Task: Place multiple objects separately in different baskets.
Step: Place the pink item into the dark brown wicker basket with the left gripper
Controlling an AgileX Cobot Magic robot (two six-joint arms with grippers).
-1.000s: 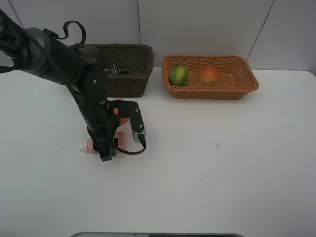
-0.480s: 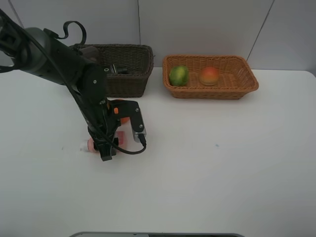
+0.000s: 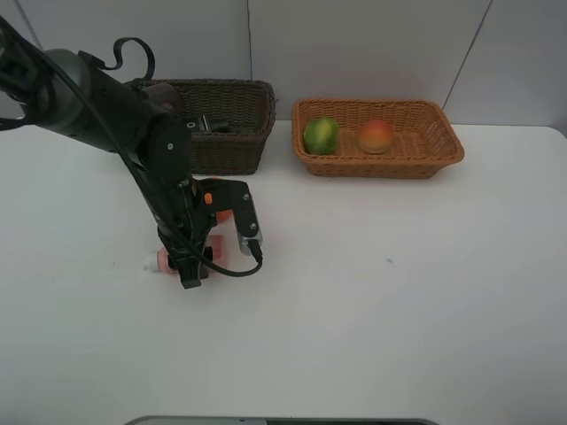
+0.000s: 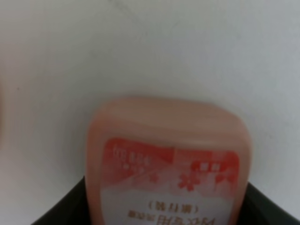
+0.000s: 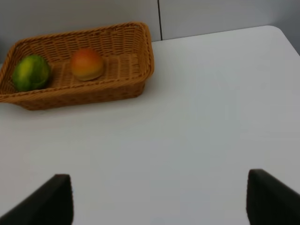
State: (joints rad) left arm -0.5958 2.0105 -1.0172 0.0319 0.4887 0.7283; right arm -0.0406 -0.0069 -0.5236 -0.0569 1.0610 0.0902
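The left gripper [image 3: 193, 266] straddles the small pink bottle [image 4: 168, 159], lying on the surface [image 3: 399, 310] nearer than the dark brown basket [image 3: 232, 152], likely its destination. The jaws already press it. The right gripper [image 5: 159, 197] hangs open, empty.

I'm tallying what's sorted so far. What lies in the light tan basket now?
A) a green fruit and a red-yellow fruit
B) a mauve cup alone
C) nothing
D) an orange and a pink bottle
A: the green fruit and the red-yellow fruit sit side by side inside the tan basket.
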